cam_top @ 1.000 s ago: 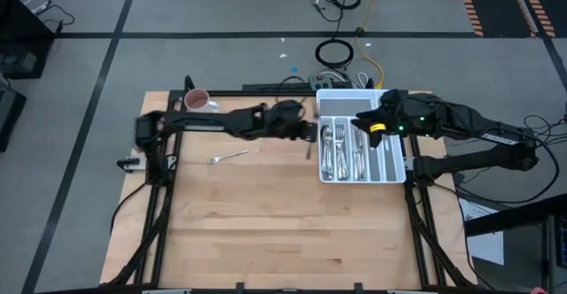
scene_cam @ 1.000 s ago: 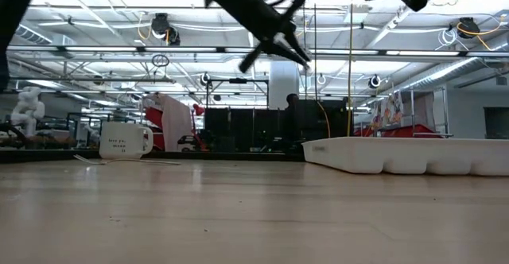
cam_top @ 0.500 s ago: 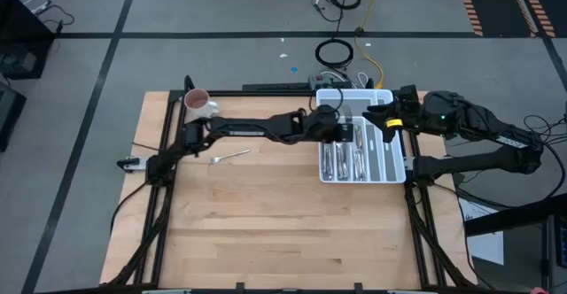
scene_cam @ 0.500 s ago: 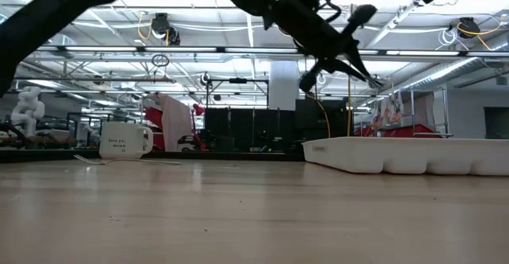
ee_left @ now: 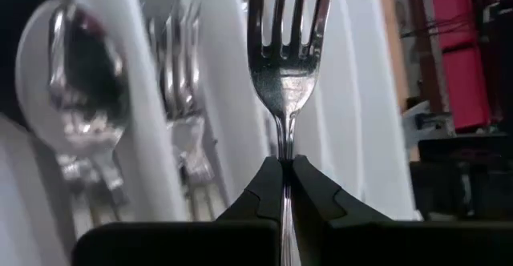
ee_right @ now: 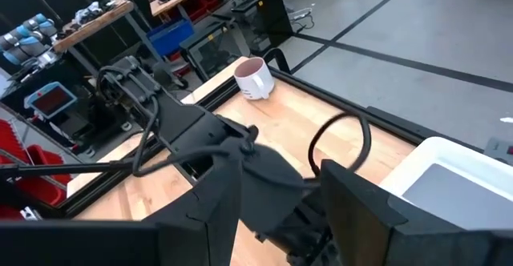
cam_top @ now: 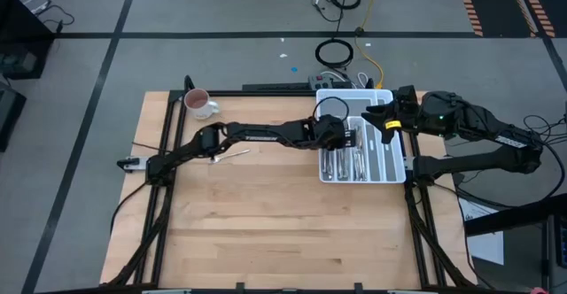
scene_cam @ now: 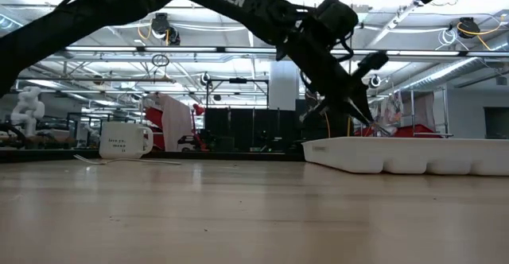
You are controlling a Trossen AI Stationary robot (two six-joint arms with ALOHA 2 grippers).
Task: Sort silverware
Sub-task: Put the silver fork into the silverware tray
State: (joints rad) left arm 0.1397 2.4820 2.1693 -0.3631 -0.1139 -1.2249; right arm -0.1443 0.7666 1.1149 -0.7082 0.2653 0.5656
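From above, the left hand [cam_top: 340, 135] reaches across the wooden desk [cam_top: 266, 223] to the near-left part of the white cutlery tray [cam_top: 397, 172], where sorted silverware [cam_top: 341, 159] lies in the long compartments; one fork [cam_top: 229, 157] lies on the bare wood, well apart from the tray, and a white mug [cam_top: 198, 102] stands at the far left corner; the right hand [cam_top: 386, 124] waits over the tray's far right side, its fingers apart and holding nothing.

From desk height, the left hand [scene_cam: 374, 121] points down at the tray's [scene_cam: 413, 157] rim; beyond are a workshop with shelving, red bins and ceiling lights.

From the left wrist, the fingers [ee_left: 264, 190] are clamped on the neck of a fork [ee_left: 286, 58], tines forward, over the tray's dividers; forks [ee_left: 178, 98] and spoons [ee_left: 74, 86] lie below. The fork looks light, stiff and slick, so I judge the narrow neck the surest hold.

From the right wrist, the left arm [ee_right: 200, 146] crosses the desk toward the tray [ee_right: 449, 174].
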